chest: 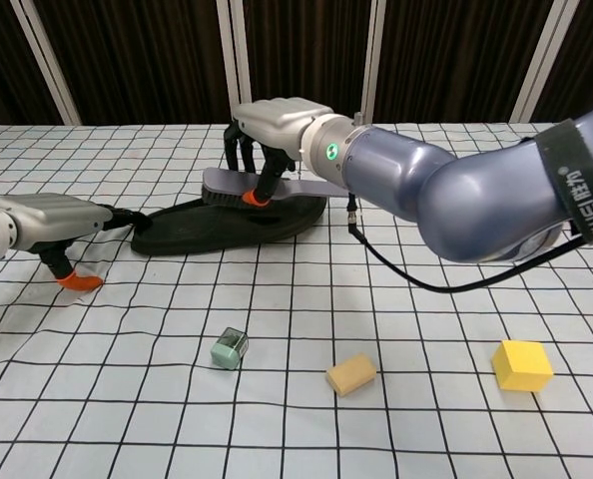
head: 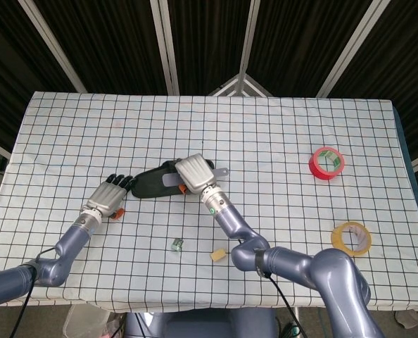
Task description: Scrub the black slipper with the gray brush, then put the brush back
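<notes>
Right robot hand [head: 195, 172] with gray brush [head: 179, 179] over black slipper [head: 150, 184]
</notes>
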You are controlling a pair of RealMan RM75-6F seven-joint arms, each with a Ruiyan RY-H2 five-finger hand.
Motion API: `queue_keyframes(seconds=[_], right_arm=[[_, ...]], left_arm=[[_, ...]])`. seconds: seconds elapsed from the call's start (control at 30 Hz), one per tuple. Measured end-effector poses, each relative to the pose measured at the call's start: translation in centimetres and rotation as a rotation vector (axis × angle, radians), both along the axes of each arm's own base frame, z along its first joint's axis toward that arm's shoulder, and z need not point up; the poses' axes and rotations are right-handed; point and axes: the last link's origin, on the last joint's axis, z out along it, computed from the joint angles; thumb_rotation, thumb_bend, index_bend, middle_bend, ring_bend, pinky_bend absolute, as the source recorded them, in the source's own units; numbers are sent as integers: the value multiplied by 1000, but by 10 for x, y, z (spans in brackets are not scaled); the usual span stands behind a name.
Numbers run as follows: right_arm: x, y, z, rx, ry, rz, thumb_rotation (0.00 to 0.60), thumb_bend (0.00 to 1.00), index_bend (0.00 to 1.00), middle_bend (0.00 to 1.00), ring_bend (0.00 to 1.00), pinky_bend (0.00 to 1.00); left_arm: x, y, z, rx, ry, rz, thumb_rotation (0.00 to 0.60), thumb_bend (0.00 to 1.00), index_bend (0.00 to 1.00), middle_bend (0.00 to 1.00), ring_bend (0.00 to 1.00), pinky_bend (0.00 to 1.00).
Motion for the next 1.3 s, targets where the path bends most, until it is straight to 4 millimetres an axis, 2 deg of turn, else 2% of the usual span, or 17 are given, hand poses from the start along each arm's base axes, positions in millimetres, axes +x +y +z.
queue_keyframes(seconds=[0.4,0.6,1.03,1.3], right_arm=[[-14,-10,7,-24,15,-42,600,636,776,647,576,585],[-9,-5,5,-11,7,-26,600,635,776,647,576,585],[13,23,-3,58,-13,60,600,636,776,647,576,585],[10,19,-2,45,-12,46,600,636,776,647,576,585]], left_arm=[[0,-1,1,2,-1,-1,600,511,5,17,0,20],[2,-1,0,2,-1,-5,600,511,5,17,0,20],[4,-1,-1,2,1,-7,600,511,4,17,0,20],[5,-1,1,9,3,-8,600,511,4,17,0,20]])
